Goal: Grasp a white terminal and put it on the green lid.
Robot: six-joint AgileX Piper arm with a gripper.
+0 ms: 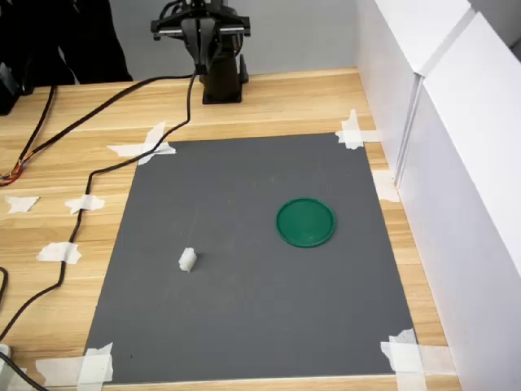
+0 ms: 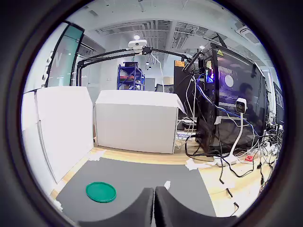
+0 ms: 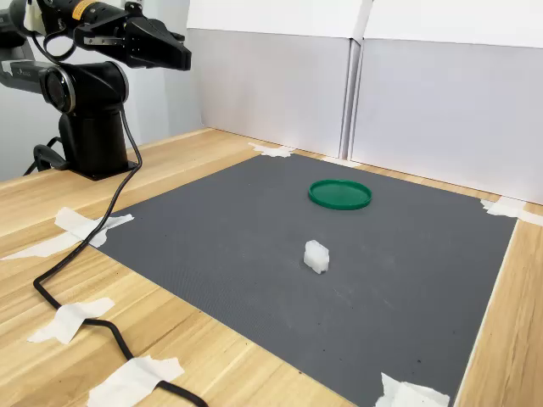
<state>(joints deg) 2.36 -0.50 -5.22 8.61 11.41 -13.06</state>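
1. I'm sitting here looking at the arm parked back at its base, folded up high, with the gripper hanging well away from everything on the dark mat. In the wrist view the two fingers are pressed together with only a thin seam between them, so I'm calling the jaws closed and holding nothing.
2. The white terminal is lying loose on the mat, toward the first exterior view's left, well apart from the green lid, which is lying flat toward that same view's right.
3. In the second exterior view the terminal is nearer the camera than the lid, with bare mat between them.
4. I'm guessing the terminal is hard plastic, very light and a bit slick, so it's probably going to skid or tip if one finger touches first.
5. I'm planning on opening up, coming straight down and pinching across its two flat opposite sides, low on the body, not on the stepped part.
6. The lid is looking light too, so I'm expecting a gentle release is needed or it'll shift.
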